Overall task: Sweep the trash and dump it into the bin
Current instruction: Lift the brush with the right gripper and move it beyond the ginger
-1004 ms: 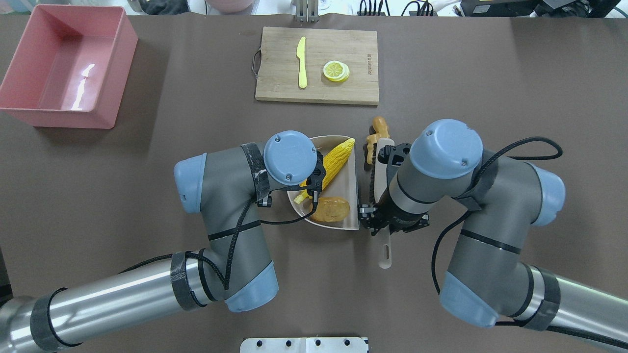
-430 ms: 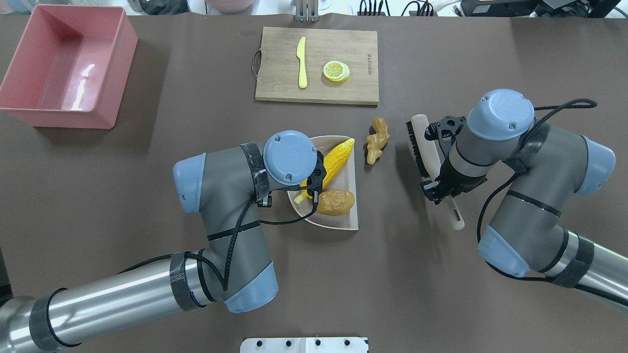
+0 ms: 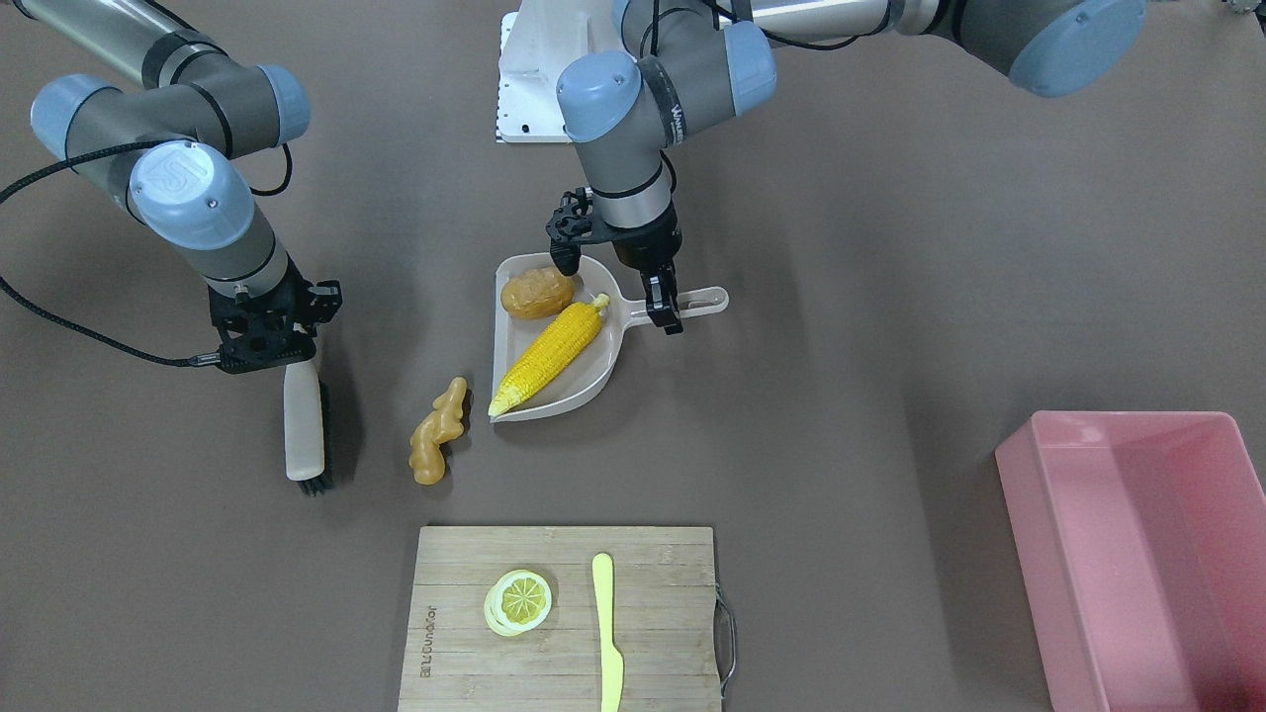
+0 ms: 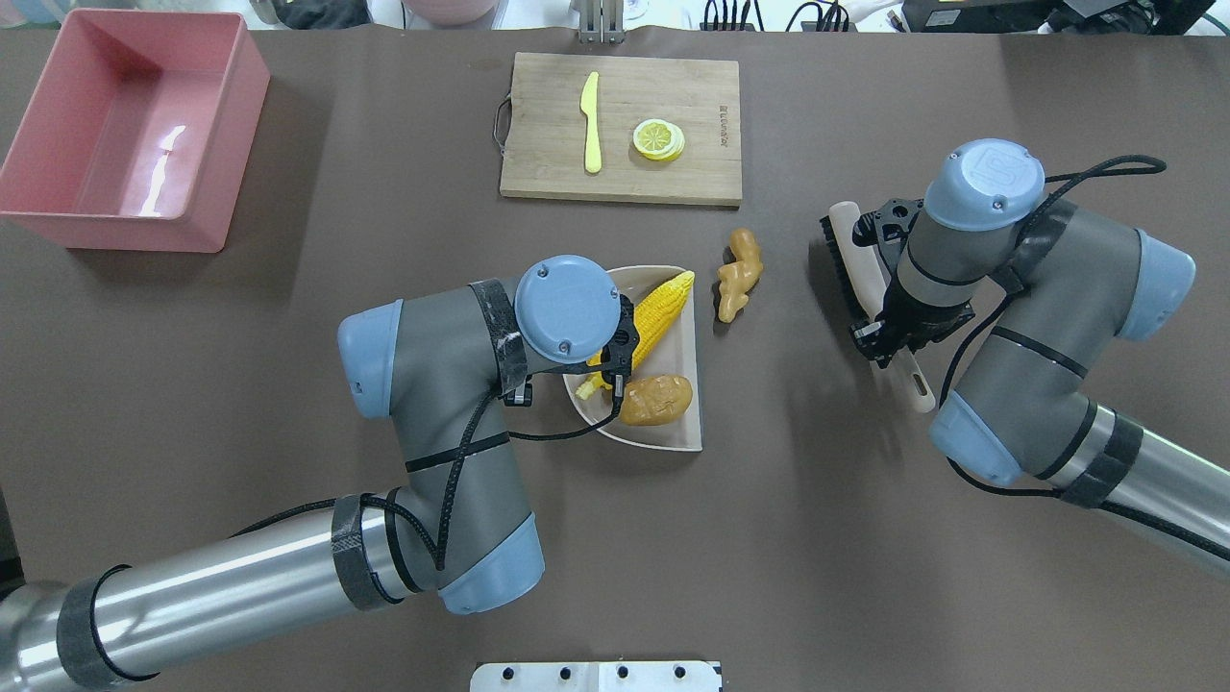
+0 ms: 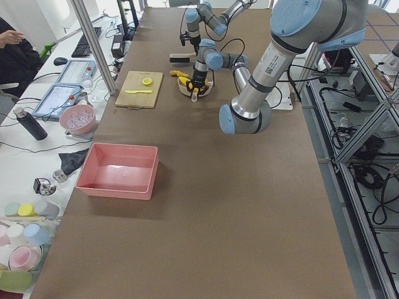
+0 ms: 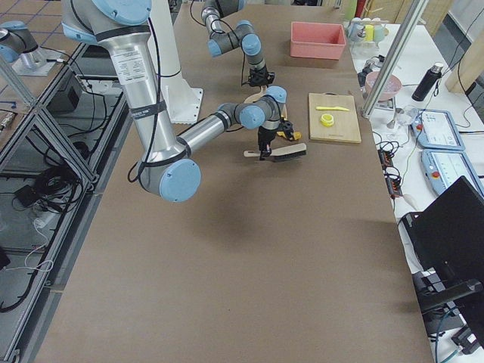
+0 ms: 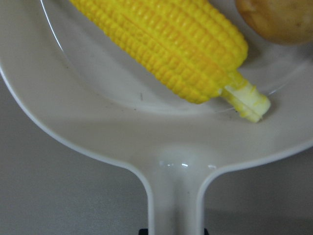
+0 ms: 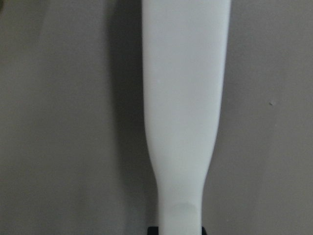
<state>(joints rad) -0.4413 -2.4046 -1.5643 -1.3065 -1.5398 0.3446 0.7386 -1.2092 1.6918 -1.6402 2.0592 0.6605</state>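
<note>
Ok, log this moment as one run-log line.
left claw: shut on dustpan | right claw: shut on brush | in dustpan: corn, potato | outside: ginger | bin: empty

Robot lab, aluminium framing (image 5: 93, 43), cables (image 6: 45, 181), laptop (image 6: 446, 219)

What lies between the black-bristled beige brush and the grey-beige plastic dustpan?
Only the knobby tan-orange ginger root, lying apart from the dustpan's straight open edge, in the overhead view.
</note>
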